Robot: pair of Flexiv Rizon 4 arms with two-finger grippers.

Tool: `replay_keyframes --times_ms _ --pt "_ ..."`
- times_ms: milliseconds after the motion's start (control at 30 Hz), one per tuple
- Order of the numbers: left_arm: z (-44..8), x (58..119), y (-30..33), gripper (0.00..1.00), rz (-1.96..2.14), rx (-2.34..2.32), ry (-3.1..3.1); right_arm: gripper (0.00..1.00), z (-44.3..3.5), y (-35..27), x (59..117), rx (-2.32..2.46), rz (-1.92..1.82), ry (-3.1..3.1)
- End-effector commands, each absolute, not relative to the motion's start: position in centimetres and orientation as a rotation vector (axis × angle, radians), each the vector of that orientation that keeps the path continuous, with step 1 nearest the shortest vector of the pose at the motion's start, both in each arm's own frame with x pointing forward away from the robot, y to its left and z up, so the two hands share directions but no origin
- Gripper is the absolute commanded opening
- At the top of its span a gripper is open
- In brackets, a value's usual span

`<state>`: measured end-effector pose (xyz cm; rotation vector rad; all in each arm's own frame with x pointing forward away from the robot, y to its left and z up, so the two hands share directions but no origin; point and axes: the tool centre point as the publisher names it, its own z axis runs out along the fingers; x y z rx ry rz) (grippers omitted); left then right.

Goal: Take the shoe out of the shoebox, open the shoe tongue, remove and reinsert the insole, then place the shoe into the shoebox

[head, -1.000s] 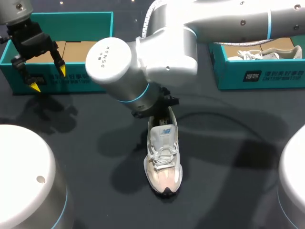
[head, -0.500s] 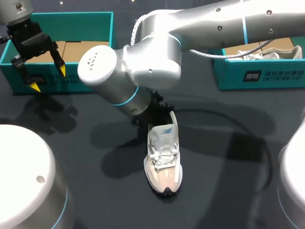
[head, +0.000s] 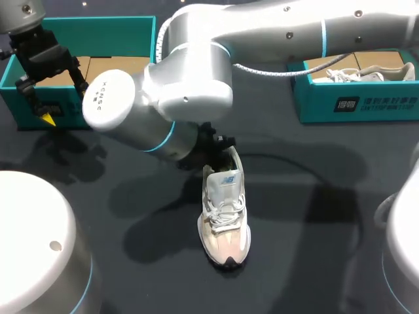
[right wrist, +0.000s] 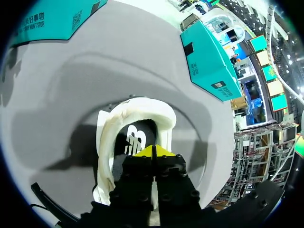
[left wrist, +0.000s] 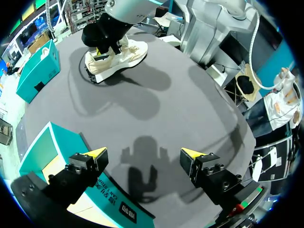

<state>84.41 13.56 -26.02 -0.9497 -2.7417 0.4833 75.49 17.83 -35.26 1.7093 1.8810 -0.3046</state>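
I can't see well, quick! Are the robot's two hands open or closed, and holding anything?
Left gripper: open, empty.
Right gripper: closed, just over the shoe; whether it holds anything cannot be told.

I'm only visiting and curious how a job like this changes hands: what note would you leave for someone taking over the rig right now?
Left gripper: open, empty, at the front wall of the left box.
Right gripper: fingers shut together, tips in the heel opening of the shoe, over the insole; whether it pinches the insole, cannot tell.
Done: shoe is out, upright on the table.
Left: insole out and back in, then shoe into the box.
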Motion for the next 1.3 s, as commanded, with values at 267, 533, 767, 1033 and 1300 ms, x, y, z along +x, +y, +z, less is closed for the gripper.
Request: replay_keyframes --times_ms 267,533,767,1033,1300 --pt "-26.0 84.4 13.6 1.00 0.480 -0.951 -2.741 0.00 -39.0 15.4 76.0 1.806 -0.365 1.853" --pt "-26.0 84.4 13.6 1.00 0.480 -0.951 -2.741 0.00 -41.3 16.0 75.7 1.822 -0.340 1.996" --pt "-26.0 84.4 13.6 1.00 0.480 -0.951 -2.741 0.00 -38.7 16.8 75.3 1.749 -0.318 2.008" --pt "-26.0 84.4 13.6 1.00 0.480 -0.951 -2.741 0.00 -34.8 16.8 75.1 1.674 -0.206 1.945" --pt "-26.0 84.4 13.6 1.00 0.480 -0.951 -2.741 0.00 -36.6 15.7 76.2 1.680 -0.197 1.966"
